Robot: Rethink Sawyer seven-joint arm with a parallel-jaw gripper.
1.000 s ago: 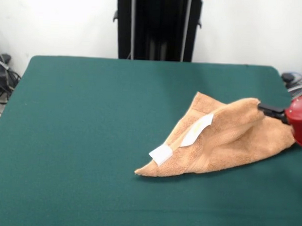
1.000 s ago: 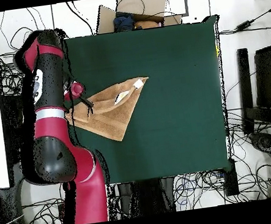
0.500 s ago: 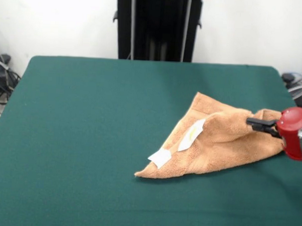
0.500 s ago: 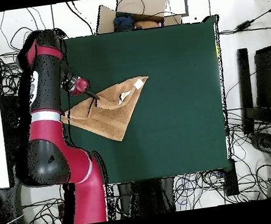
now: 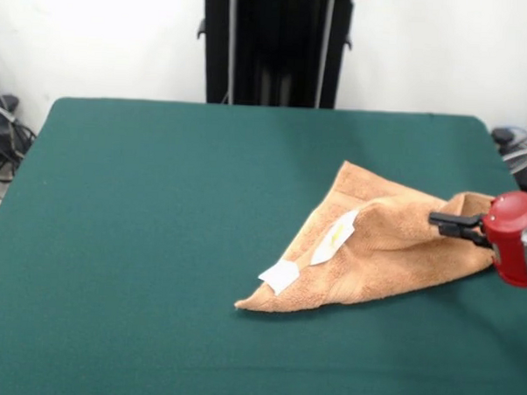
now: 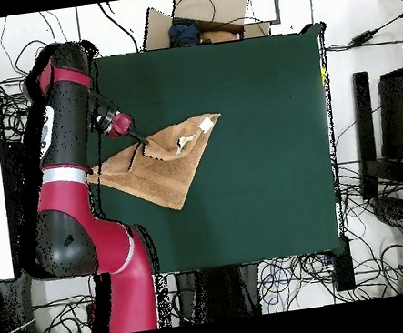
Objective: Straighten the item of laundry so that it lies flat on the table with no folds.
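Towel (image 5: 379, 251) lies folded (white tags (image 5: 279, 274) up) by the table (image 5: 158, 210) edge, gripper (image 5: 446, 225) pinching its raised fold

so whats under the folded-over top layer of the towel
More of the same towel: a lower layer shows at its edges, lying on the green table. Two white tags sit on top. Whatever lies inside the fold is covered. The gripper meets the raised flap.

A nubby orange-tan terry towel (image 5: 392, 256) with smooth white tags (image 5: 280, 274) lies on the counter's (image 5: 156, 245) matt green felt.
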